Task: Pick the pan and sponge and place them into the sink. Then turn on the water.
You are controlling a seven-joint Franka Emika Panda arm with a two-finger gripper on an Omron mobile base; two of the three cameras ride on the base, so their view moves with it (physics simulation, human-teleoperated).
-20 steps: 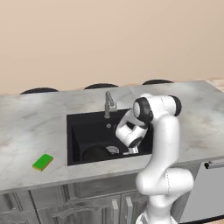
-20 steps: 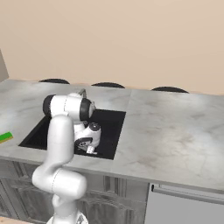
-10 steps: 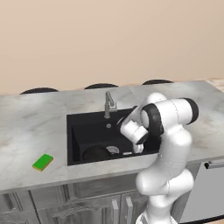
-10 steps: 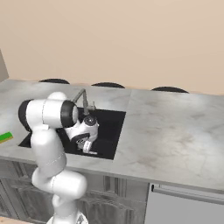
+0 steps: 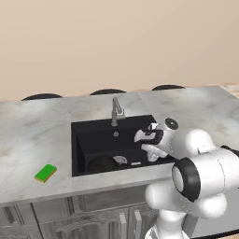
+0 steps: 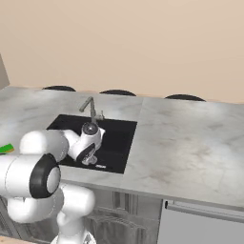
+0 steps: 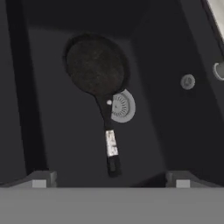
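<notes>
The black pan (image 7: 95, 65) lies flat on the floor of the black sink (image 5: 93, 135), its long handle (image 7: 111, 146) running across the silver drain (image 7: 120, 106) toward me. My gripper (image 7: 110, 181) hangs open just above the handle's end, with nothing between the fingertips (image 7: 39, 180). From the left base, the gripper (image 5: 146, 145) is over the basin's right side, with the pan (image 5: 100, 163) lower left of it. The green sponge (image 5: 45, 172) rests on the counter left of the sink. The grey faucet (image 5: 115, 111) stands behind the basin with no stream at its spout.
The grey marble counter (image 6: 190, 143) stretches wide to the right of the sink (image 6: 119, 138). My own elbow and upper arm bulk large at the counter's front edge. The sponge (image 6: 5, 148) peeks out at the left edge, beside the arm.
The jaws have spread a little wider and the hand has lifted off the pan handle. The elbow has swung out toward the cameras. The pan stays on the basin floor.
</notes>
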